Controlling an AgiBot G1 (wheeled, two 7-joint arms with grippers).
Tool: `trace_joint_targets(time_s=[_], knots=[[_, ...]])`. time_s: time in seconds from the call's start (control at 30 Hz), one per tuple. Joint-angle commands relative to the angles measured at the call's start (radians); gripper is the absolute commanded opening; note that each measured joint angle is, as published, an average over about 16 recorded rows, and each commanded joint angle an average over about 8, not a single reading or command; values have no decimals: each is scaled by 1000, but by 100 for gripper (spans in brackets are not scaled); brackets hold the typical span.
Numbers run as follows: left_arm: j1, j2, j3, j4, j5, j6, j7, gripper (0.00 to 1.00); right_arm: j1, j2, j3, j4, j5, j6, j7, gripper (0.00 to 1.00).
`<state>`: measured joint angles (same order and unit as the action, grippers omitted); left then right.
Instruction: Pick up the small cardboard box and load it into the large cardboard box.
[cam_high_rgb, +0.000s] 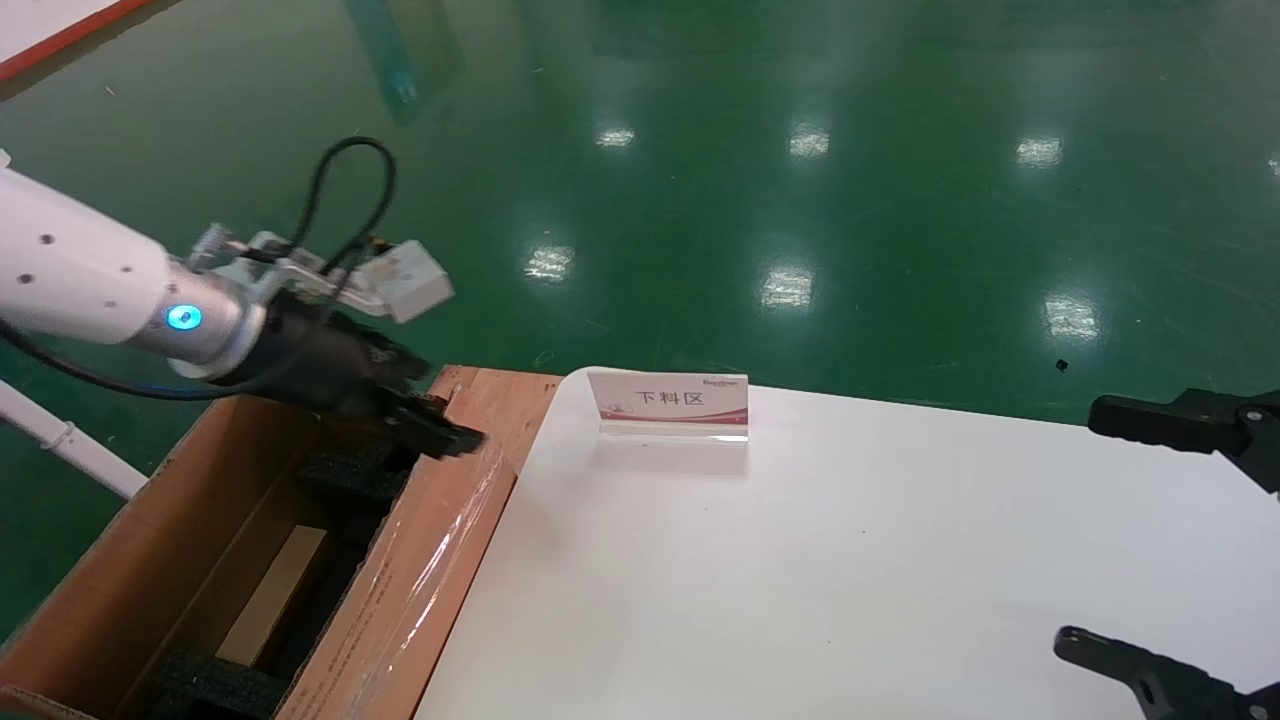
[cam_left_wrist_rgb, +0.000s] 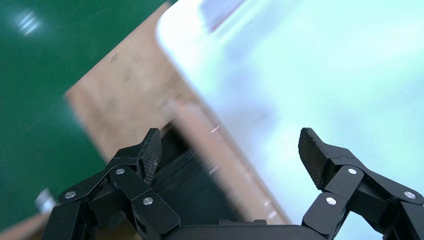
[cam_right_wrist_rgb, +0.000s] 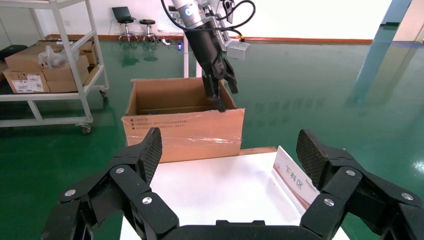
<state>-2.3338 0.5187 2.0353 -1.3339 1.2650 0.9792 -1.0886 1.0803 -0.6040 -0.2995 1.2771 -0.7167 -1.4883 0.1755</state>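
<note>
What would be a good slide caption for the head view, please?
Left hand, open and empty, above the large cardboard box beside the white table.

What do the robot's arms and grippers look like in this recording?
The left arm is a white tube ending in a silver cuff with a glowing blue ring light, looping black cables and a white camera block. Both the left gripper and right gripper are black, with linked two-finger jaws, silver rivets and ribbed pads.
</note>
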Motion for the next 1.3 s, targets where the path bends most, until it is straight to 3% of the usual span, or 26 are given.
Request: trace_joint_targets(time_s=[0.03,1.3], knots=[[48,4,-66,2,-20,20,34,100,0,0,0,0,0,0,0,100],[970,71,-1352,38,-412,398,694,100,-1,-1,2,1,-1,-1,1,100]])
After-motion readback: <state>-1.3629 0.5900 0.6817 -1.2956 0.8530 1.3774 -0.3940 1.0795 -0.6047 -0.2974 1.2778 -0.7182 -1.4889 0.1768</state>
